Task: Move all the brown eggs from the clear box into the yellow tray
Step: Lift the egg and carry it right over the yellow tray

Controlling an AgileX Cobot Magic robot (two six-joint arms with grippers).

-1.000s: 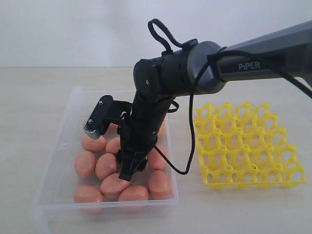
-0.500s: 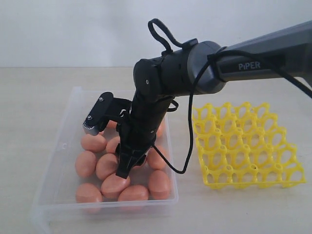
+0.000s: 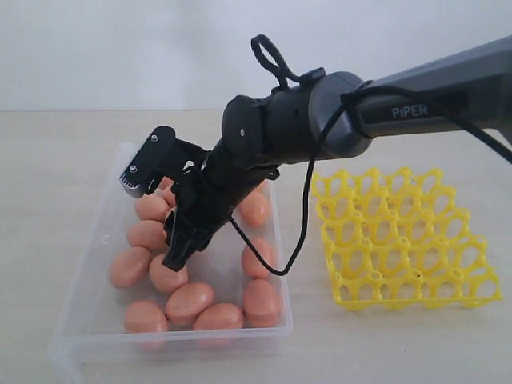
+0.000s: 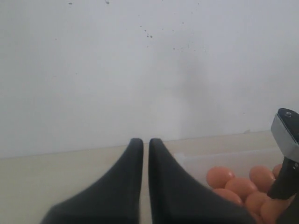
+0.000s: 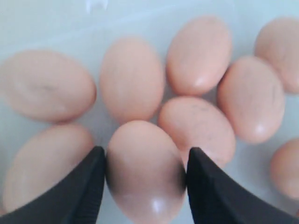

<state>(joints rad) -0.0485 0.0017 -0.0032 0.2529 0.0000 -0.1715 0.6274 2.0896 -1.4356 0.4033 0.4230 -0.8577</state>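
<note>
My right gripper [image 5: 145, 150] is shut on one brown egg [image 5: 145, 172]; both fingers press its sides. Several more brown eggs [image 5: 132, 77] lie beneath it on the floor of the clear box [image 5: 56, 18]. In the exterior view the right gripper [image 3: 178, 254] hangs tilted over the left middle of the clear box [image 3: 90, 254], just above the brown eggs [image 3: 190, 302]; the held egg is hidden by the fingers there. The yellow tray [image 3: 400, 240] lies to the right of the box with bare cups. My left gripper [image 4: 145, 141] is shut and holds nothing.
The right arm's black cable [image 3: 300, 232] loops down between box and tray. The left wrist view shows a white wall [image 4: 140, 70], the table's far edge, a box corner with eggs [image 4: 220, 177] and part of the right arm [image 4: 286, 135].
The right gripper has risen from among the front eggs and swung left and toward the back of the box, tilting more. The eggs in the box have shifted.
</note>
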